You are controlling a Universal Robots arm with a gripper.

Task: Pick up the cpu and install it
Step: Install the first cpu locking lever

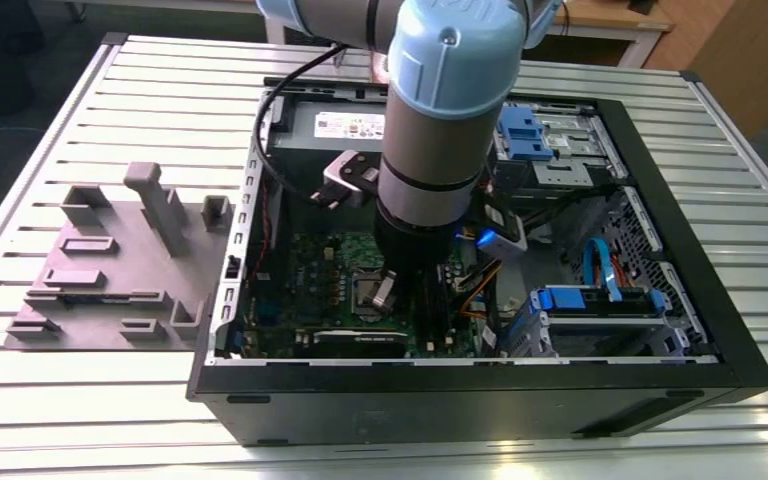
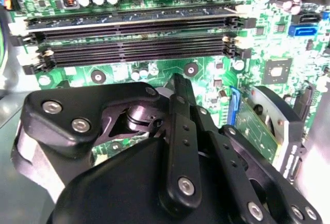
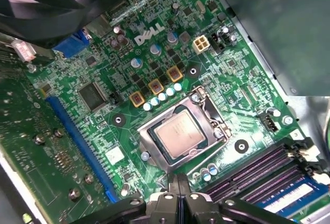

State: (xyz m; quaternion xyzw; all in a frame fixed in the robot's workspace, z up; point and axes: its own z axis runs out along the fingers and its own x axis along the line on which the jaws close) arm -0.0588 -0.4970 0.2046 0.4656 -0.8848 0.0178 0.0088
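**First wrist view: cpu in the socket, fingers closed just beside it**

In the first wrist view the cpu (image 3: 179, 135) lies flat, silvery top up, inside the square metal socket frame (image 3: 207, 111) on the green motherboard (image 3: 103, 59). The gripper (image 3: 178, 185) hangs just off one edge of that frame. Its fingers (image 3: 181, 192) are pressed together with no gap and nothing between them. The second wrist view shows the same closed tip (image 2: 178, 85) over the board, near the black memory slots (image 2: 134, 33).

In the exterior view the arm (image 1: 438, 130) reaches straight down into the open computer case (image 1: 491, 400) at the centre of the frame. The case stands on the slatted worktop (image 1: 117, 100), and a grey parts fixture (image 1: 104, 260) sits at the middle left.

Risks, as I judge them:
- The chip looks seated, but I cannot tell whether it sits fully square or whether the frame is latched. A downward push on a tilted chip could bend the contacts beneath it.
- The closed tip is narrow and hard. A sideways drift could scrape the chip's top or catch the frame edge.
- The small capacitors (image 3: 162, 96) and the memory slots crowd the socket, so a slanted move could clip them.
- The cables and case walls stand close around the arm, and a wide swing could snag them.
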